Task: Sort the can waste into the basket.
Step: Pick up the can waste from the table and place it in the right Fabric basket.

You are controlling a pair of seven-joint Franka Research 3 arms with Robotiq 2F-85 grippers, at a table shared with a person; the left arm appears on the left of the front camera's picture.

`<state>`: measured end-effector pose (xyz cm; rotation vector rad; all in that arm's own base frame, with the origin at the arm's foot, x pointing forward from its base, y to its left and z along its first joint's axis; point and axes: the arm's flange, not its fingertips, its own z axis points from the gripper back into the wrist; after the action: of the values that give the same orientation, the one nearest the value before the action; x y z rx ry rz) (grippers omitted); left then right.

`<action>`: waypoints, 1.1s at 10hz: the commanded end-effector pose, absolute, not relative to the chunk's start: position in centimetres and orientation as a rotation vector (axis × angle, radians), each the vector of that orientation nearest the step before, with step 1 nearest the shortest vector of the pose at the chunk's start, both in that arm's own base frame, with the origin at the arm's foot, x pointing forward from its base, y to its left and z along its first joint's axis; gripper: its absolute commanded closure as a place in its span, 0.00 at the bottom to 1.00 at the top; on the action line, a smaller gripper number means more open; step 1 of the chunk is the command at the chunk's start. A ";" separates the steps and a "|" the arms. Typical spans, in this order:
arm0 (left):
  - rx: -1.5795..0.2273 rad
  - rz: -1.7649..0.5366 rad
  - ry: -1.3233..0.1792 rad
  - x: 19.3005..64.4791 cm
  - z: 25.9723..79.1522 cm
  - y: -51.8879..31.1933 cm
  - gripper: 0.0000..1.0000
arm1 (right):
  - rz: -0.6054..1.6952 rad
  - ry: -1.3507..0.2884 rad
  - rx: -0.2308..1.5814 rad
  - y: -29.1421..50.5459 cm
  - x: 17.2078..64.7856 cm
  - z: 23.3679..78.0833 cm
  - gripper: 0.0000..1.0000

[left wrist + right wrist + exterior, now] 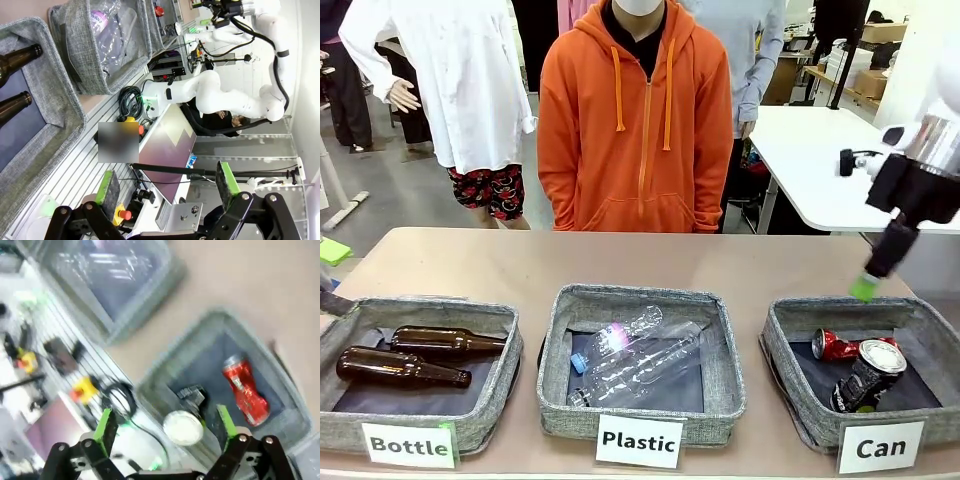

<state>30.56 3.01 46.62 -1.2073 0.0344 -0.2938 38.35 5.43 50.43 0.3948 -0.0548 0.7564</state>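
Observation:
Both pieces of can waste lie in the grey basket (800,320) labelled "Can" at the right: a crushed red can (838,346) and, in front of it, a black can (868,376) with a silver top. My right gripper (865,286) hangs just above the basket's far rim, apart from both cans. Its blurred wrist view looks down past open, empty fingers (165,426) at the red can (245,390), the black can (184,427) and the basket (210,322). My left gripper (167,185) is open and empty, off the table's edge.
A "Bottle" basket (420,310) at the left holds two brown glass bottles (445,342). The middle "Plastic" basket (720,330) holds clear plastic bottles (640,360). A person in an orange hoodie (635,120) stands at the far side. The tabletop behind the baskets is bare.

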 end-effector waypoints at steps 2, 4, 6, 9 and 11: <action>-1.207 -0.294 0.045 30.3 46.8 3.1 0.00 | 0.420 -0.527 1.097 4.4 38.4 51.9 0.00; -1.207 -0.294 0.045 30.3 46.8 3.1 0.00 | 0.322 -0.751 1.363 0.8 37.4 50.4 0.00; -1.207 -0.294 0.045 30.3 46.8 3.1 0.00 | 0.543 -0.259 0.829 4.1 38.8 53.1 0.00; -1.207 -0.294 0.045 30.3 46.8 3.1 0.00 | 0.543 -0.259 0.829 4.1 38.8 53.1 0.00; -1.207 -0.294 0.045 30.3 46.8 3.1 0.00 | 0.543 -0.259 0.829 4.1 38.8 53.1 0.00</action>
<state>30.58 3.01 46.61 -1.2074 0.0350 -0.2935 38.59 4.57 52.59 0.8348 -0.2746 0.5549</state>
